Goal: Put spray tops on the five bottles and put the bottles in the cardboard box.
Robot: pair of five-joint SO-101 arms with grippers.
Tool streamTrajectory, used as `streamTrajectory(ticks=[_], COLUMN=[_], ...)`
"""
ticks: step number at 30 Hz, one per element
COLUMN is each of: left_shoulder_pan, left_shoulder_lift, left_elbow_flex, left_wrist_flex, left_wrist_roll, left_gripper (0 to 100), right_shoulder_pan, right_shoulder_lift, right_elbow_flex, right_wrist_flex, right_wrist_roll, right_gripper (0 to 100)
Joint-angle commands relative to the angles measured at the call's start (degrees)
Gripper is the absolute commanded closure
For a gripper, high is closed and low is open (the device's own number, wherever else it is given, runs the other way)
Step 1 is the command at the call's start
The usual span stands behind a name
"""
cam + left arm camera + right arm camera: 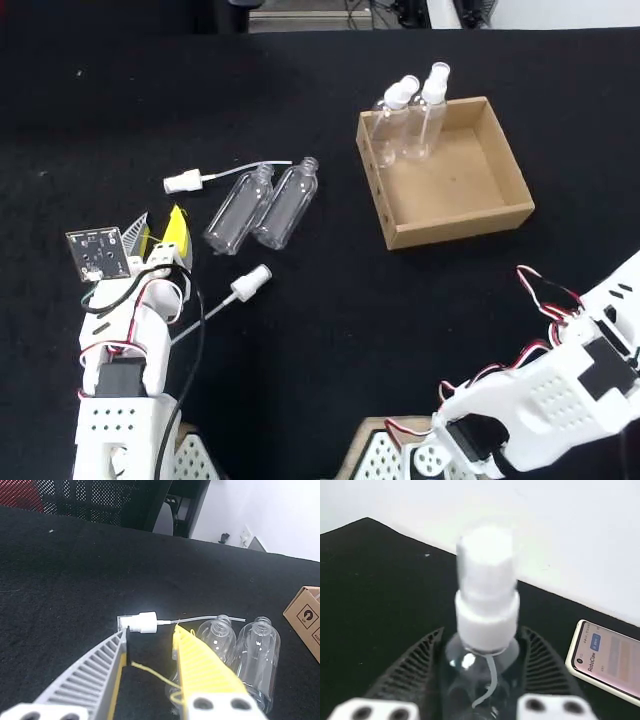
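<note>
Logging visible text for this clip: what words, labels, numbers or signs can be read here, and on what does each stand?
Phone screen: several lines of print, too small and blurred to quote.
Cardboard box side: small boxed symbols, one an arrow; no words legible.
Capped bottle: no label visible.

Two capped bottles [428, 115] crowd the far left corner of the cardboard box [460, 226]; the rest of its floor lies open. Bare bench [340, 290] separates the box from two lying bottles [285, 205].
</note>
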Motion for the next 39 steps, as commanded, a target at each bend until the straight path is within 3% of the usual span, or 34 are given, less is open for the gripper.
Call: streamTrajectory(ticks=[1,14,20,22,36,39], left_shoulder_pan=[0.7,0.7,0.7,0.7,0.7,0.7], left_shoulder_lift=[-0.3,-0.3,-0.3,-0.3,-0.3,-0.3], left_elbow_flex=[1.2,1.2,1.2,1.2,1.2,1.2], left_wrist_flex=[0.2,0.2,0.2,0.2,0.2,0.2], left_wrist_roll=[0.2,0.2,0.2,0.2,0.2,0.2], left_gripper=[85,85,85,85,85,85], right_shoulder_pan=[1.0,1.2,0.4,0.4,0.5,0.9], right_shoulder_lift=[-0.3,-4.6,-1.8,-0.7,1.1,1.4], right_elbow_flex=[0.5,2.4,3.9,3.8,2.9,1.8], right_wrist_flex=[-1.7,-1.1,-1.7,-1.7,-1.8,-1.8], right_wrist_roll=[0.2,0.2,4.3,4.3,4.0,4.0], right_gripper=[95.4,98.2,79.2,76.9,77.0,85.8])
